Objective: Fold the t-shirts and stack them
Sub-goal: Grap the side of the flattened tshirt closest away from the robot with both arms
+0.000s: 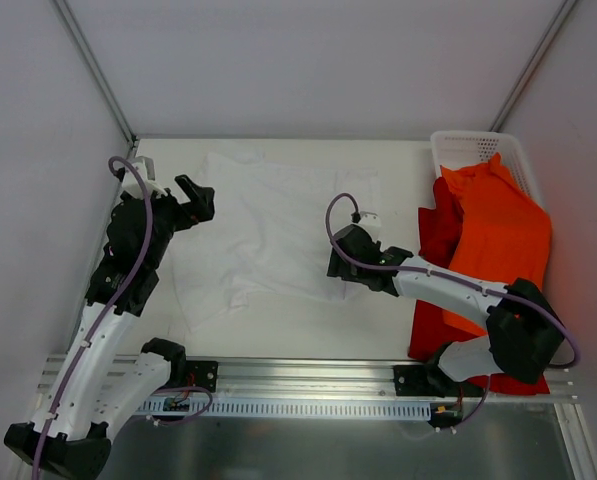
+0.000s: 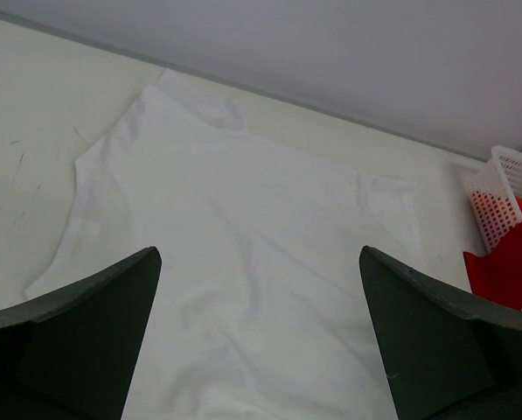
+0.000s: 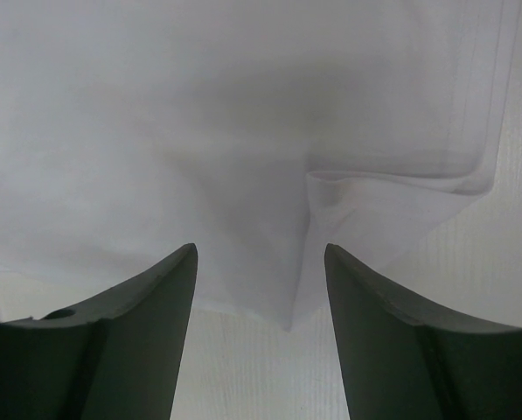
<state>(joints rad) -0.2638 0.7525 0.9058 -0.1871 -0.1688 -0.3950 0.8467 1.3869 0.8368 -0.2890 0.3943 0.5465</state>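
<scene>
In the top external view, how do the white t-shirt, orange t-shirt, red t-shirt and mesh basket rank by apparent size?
1. white t-shirt
2. orange t-shirt
3. red t-shirt, partly hidden by the orange one
4. mesh basket, also partly hidden

Premises: a robotics lab test cell, not a home or shop. Grounds: a plain white table [image 1: 308, 330] boxed in by bare white wall panels [image 1: 308, 60] set in metal corner posts [image 1: 93, 65]. An aluminium rail [image 1: 308, 372] along the table's near edge carries the left arm [image 1: 88, 360] and right arm [image 1: 448, 285]. Exposed purple cables [image 1: 148, 220] are in view, with a slotted cable duct [image 1: 308, 408] below the rail.
</scene>
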